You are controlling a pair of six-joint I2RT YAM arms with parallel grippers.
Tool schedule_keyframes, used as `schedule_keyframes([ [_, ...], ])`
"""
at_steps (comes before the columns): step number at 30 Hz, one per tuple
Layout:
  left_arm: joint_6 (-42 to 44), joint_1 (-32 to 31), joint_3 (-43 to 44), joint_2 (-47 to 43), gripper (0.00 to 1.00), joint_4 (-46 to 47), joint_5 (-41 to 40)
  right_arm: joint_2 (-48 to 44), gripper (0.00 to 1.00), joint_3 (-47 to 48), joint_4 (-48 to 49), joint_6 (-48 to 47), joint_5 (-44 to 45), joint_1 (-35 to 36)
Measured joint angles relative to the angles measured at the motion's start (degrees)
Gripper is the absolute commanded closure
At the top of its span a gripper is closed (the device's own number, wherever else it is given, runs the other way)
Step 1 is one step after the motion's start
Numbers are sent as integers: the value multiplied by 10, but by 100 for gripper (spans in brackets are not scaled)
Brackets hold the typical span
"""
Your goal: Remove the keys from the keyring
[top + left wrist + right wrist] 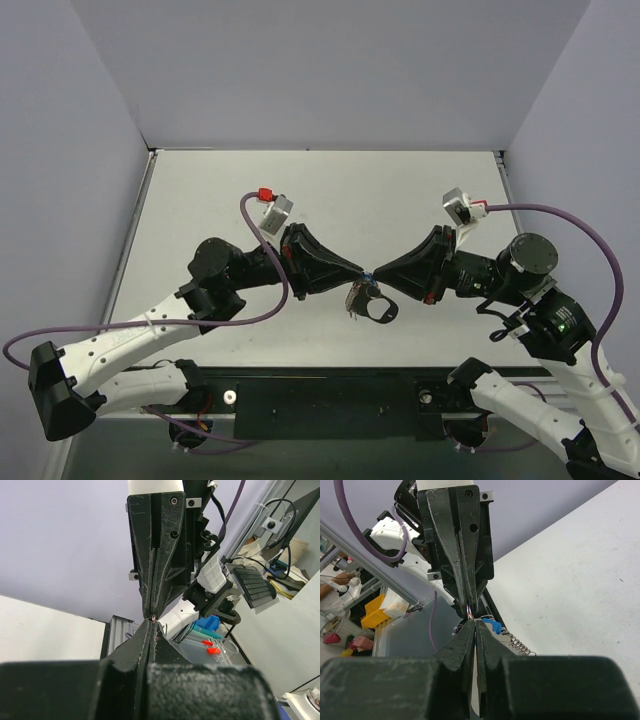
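Note:
My left gripper (361, 270) and right gripper (376, 277) meet tip to tip above the middle of the table (320, 190), both shut. In the left wrist view my left fingertips (152, 623) pinch a thin wire of the keyring against the right gripper's tips. The black oval keyring (379, 310) and its chain (354, 298) hang just below the tips. In the right wrist view my right gripper (474, 623) is shut on something thin. The key's blue head (492, 626) sits right beside its fingertip, with the coiled chain (519, 643) hanging beside it.
White walls enclose the table on the left, back and right. A black rail (330, 400) runs along the near edge between the arm bases. Off the table, the left wrist view shows a clear bin (215, 647) with blue and red items and a keyboard (255, 585).

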Motion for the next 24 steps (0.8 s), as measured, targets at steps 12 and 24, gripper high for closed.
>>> schedule_keyframes([
  [12, -1, -29, -22, -6, 100, 37, -72, -9, 100, -1, 10, 11, 13, 0],
  [24, -7, -42, -36, -14, 100, 51, -119, -13, 100, -6, 19, 16, 19, 0],
])
